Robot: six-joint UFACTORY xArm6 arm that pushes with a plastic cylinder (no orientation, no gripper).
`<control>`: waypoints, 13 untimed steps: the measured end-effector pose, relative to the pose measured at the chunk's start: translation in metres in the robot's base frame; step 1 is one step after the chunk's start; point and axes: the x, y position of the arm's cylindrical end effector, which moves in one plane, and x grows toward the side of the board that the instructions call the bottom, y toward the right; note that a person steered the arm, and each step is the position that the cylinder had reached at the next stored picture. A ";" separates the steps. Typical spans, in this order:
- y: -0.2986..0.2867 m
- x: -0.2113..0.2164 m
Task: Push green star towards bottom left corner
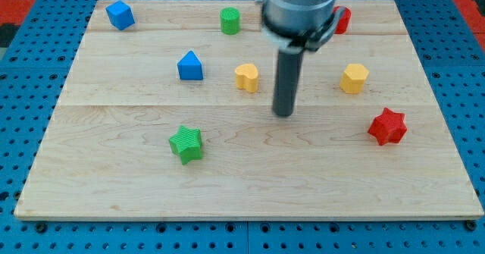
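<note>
The green star [186, 144] lies on the wooden board [250, 186] at the lower left of centre. My tip [283, 113] rests on the board well to the right of the star and a little above it, not touching any block. The rod rises from the tip to the arm's grey body at the view's top. The nearest blocks to the tip are the yellow heart-like block [246, 77] up and to its left and the yellow hexagon [354, 78] to its upper right.
A blue triangular block [190, 66] sits above the star. A blue cube [120, 15] is at the top left, a green cylinder [229, 20] at the top centre. A red star [387, 127] lies at the right, a red block [342, 20] partly behind the arm.
</note>
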 end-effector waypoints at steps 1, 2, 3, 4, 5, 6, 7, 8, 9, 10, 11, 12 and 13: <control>-0.059 0.021; -0.135 0.027; -0.187 0.037; -0.223 0.044; -0.187 0.028; -0.187 0.027; -0.187 0.028; -0.186 0.028; -0.184 0.028; -0.150 0.022; -0.095 0.005; -0.002 -0.016; 0.053 -0.031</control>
